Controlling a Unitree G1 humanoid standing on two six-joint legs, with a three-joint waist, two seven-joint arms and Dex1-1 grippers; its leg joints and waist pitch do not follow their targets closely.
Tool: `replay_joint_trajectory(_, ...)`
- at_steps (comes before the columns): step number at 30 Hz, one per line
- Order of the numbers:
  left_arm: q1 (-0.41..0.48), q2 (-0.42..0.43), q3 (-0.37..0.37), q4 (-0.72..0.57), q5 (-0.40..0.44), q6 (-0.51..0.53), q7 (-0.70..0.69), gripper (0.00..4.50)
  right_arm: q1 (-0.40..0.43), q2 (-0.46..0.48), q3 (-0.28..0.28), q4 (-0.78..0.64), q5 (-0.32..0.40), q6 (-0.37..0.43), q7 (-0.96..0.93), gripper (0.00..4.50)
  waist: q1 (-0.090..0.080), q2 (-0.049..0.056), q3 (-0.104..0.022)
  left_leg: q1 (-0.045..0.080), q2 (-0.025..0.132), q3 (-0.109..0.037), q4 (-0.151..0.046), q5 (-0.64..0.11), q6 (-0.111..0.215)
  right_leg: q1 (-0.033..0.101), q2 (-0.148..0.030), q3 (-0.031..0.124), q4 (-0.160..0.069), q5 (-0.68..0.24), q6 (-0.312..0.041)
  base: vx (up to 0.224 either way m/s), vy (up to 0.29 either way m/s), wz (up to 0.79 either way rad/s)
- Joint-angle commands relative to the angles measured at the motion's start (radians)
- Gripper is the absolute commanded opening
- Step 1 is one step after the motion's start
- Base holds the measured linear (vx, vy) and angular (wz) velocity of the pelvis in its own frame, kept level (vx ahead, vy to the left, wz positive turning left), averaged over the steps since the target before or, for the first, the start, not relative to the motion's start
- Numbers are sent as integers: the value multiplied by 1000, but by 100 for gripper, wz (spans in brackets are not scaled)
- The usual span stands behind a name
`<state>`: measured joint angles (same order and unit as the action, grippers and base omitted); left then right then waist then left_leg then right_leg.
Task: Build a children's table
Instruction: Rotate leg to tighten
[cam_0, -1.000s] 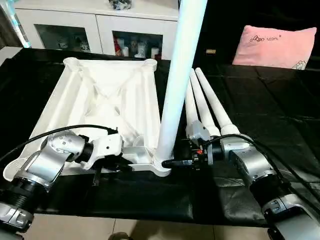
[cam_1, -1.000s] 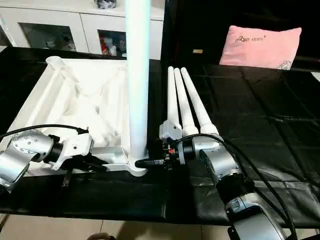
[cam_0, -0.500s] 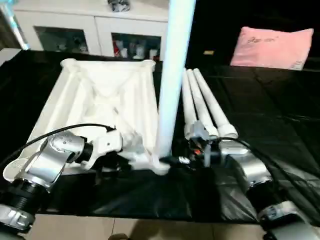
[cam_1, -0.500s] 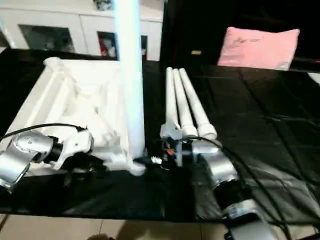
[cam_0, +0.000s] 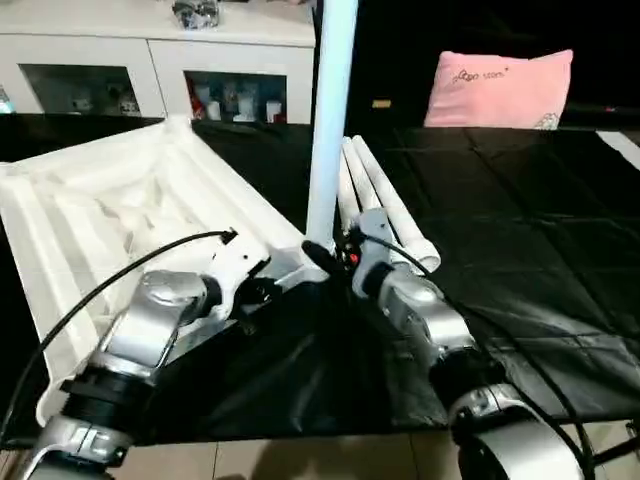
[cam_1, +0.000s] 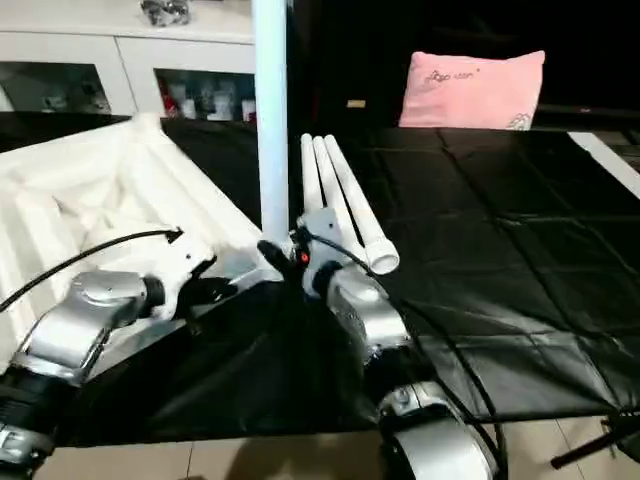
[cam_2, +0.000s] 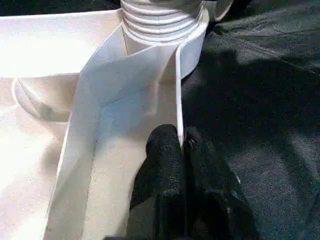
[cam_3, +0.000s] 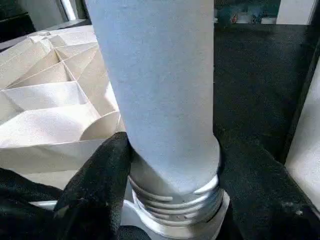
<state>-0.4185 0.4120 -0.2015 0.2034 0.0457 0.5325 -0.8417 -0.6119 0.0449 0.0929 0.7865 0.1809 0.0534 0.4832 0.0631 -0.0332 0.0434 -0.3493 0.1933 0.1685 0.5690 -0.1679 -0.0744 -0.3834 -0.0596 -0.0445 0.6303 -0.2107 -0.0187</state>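
One white leg is held upright in a corner socket of the upturned white plastic tabletop (cam_0: 120, 200), with both grippers at that corner.

The rectangular tabletop is seen lying ribbed side up on the black cloth-covered work surface (cam_0: 520, 250). A long white tapered tube leg (cam_0: 330, 120) stands upright in the round corner socket (cam_2: 165, 30) nearest the robot's right arm, its threaded end seated in the socket. The right gripper (cam_3: 170, 165) is closed around the base of this leg, a black finger (cam_3: 97, 185) pressed to each side. The left gripper (cam_2: 182, 145) is closed on the thin edge wall of the tabletop just beside that socket. Three more white tube legs (cam_0: 385, 205) lie side by side on the cloth, just beyond the right gripper. A pink cushion (cam_0: 498, 88) rests at the far side.
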Motion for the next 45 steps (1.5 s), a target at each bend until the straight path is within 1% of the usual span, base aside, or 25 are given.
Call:
replay_joint_trajectory(1,-42,-12,-32,-27,13,-34,22,0,42,39,50,34,-23,62,56,321,6,17,-45,2,31,-13,-72,-314,-21,24,-74,46,-97,-295,-155,0,0,0)
replay_joint_trajectory(2,-41,-10,-33,-34,14,-19,33,0,44,38,43,35,-29,47,48,321,7,19,-44,5,31,-13,-72,-331,-25,22,-74,47,-99,-313,-152,0,0,0)
replay_joint_trajectory(4,-39,-5,-36,-43,14,-2,46,0,46,33,35,35,-33,22,46,356,7,18,-44,5,33,-14,-74,-346,-30,20,-75,47,-100,-328,-150,0,0,0)
replay_joint_trajectory(8,-29,21,-43,-37,13,-44,4,0,72,-5,28,-34,-10,5,87,376,8,19,-44,4,33,-14,-74,-343,-27,21,-74,48,-100,-314,-149,0,0,0)
replay_joint_trajectory(10,-26,26,-44,-35,14,-55,-9,0,77,-13,25,-48,-4,3,98,402,11,19,-47,1,33,-13,-74,-312,-20,25,-73,47,-96,-264,-154,0,0,0)
replay_joint_trajectory(11,-22,34,-42,-30,14,-60,-20,0,84,-28,21,-73,3,-1,111,408,12,20,-47,1,34,-13,-74,-307,-19,26,-73,47,-96,-253,-155,0,0,0)
replay_joint_trajectory(12,-17,53,-47,-18,12,-88,-49,0,98,-55,17,-123,16,3,145,421,13,18,-50,1,34,-12,-72,-289,-16,27,-72,47,-92,-216,-163,0,0,0)
replay_joint_trajectory(13,-15,60,-49,-15,12,-94,-57,0,103,-64,16,-140,21,4,157,421,15,18,-51,-1,33,-12,-72,-276,-12,29,-70,47,-91,-195,-165,0,0,0)
replay_joint_trajectory(15,-4,101,-65,8,8,-150,-106,0,126,-111,15,-222,40,17,228,444,24,17,-58,-4,31,-8,-63,-201,6,35,-68,46,-80,-81,-172,0,0,0)
replay_joint_trajectory(18,2,132,-72,27,8,-194,-139,0,151,-155,28,-296,56,34,304,444,29,14,-65,-9,29,-5,-54,-116,32,38,-64,43,-64,69,-191,0,0,0)
replay_joint_trajectory(19,2,136,-72,31,8,-202,-141,0,158,-164,31,-313,60,39,319,444,29,16,-61,-10,30,-5,-56,-122,37,36,-64,42,-65,73,-197,0,0,0)
replay_joint_trajectory(23,3,156,-60,71,12,-242,-147,0,210,-218,54,-439,91,83,407,444,30,11,-54,-9,33,-6,-62,-178,27,38,-67,42,-75,-24,-182,0,0,0)
replay_joint_trajectory(27,2,173,-59,100,12,-282,-151,0,242,-249,54,-520,100,134,408,444,31,10,-51,-9,33,-7,-66,-218,4,35,-71,44,-86,-148,-158,0,0,0)
replay_joint_trajectory(29,0,179,-61,112,18,-302,-149,0,251,-259,52,-540,94,143,397,444,32,9,-51,-5,33,-6,-66,-229,-1,31,-71,45,-88,-174,-149,0,0,0)
replay_joint_trajectory(30,-1,185,-62,135,25,-355,-147,0,267,-270,38,-576,90,149,376,444,31,9,-51,-6,33,-7,-66,-234,-3,29,-71,45,-89,-181,-149,0,0,0)
replay_joint_trajectory(31,-1,185,-61,139,26,-364,-147,0,271,-272,36,-585,92,153,374,444,33,8,-49,-6,32,-6,-66,-238,-3,28,-71,46,-93,-200,-138,0,0,0)
replay_joint_trajectory(33,1,186,-56,156,26,-427,-144,0,303,-285,18,-654,113,179,369,444,35,6,-50,-5,34,-7,-67,-232,-4,28,-71,47,-91,-195,-127,0,0,0)
replay_joint_trajectory(34,0,193,-53,175,30,-490,-138,0,350,-299,-3,-749,152,237,356,444,36,2,-52,-7,34,-7,-66,-215,2,31,-70,46,-88,-168,-128,0,0,0)
replay_joint_trajectory(36,-1,196,-43,188,31,-512,-122,0,377,-300,-18,-796,163,252,333,444,40,4,-54,-7,36,-7,-64,-195,8,30,-70,47,-82,-119,-125,0,0,0)
replay_joint_trajectory(37,-1,196,-31,190,11,-517,-138,0,387,-294,-28,-813,167,252,316,444,40,0,-54,-6,35,-6,-65,-200,6,27,-70,45,-82,-120,-130,0,0,0)
replay_joint_trajectory(38,-1,196,-28,190,8,-517,-140,44,389,-291,-31,-815,169,255,311,450,39,-1,-53,-8,34,-6,-65,-201,4,28,-71,45,-82,-126,-132,0,0,0)
replay_joint_trajectory(39,1,196,6,184,-35,-517,-162,55,411,-263,-69,-848,198,300,245,450,39,-1,-51,-8,33,-5,-66,-206,1,27,-72,46,-84,-151,-132,0,0,0)
replay_joint_trajectory(40,1,196,20,185,-54,-519,-169,55,418,-252,-81,-859,212,315,222,450,39,2,-51,-6,33,-5,-67,-216,-5,24,-73,47,-87,-176,-131,0,0,0)
replay_joint_trajectory(43,2,198,37,182,-75,-523,-176,87,427,-240,-92,-867,220,301,206,450,35,4,-50,-4,35,-6,-69,-234,-21,22,-71,46,-84,-171,-139,0,0,0)
replay_joint_trajectory(45,9,198,83,166,-133,-527,-186,99,459,-241,-84,-882,181,238,194,450,36,5,-50,-6,35,-5,-67,-238,-28,22,-74,47,-83,-161,-142,0,0,0)
